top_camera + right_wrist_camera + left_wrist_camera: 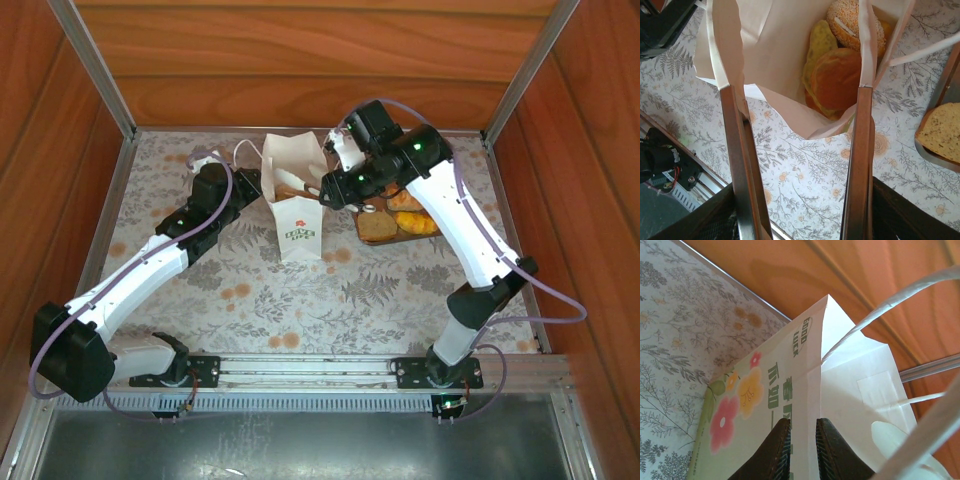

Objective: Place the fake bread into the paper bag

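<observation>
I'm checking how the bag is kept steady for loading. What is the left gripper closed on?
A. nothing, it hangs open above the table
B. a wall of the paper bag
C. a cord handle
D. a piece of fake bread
B: in the left wrist view the left gripper pinches a wall of the paper bag between its dark jaws, while the cord handle loops free beside it.
</observation>
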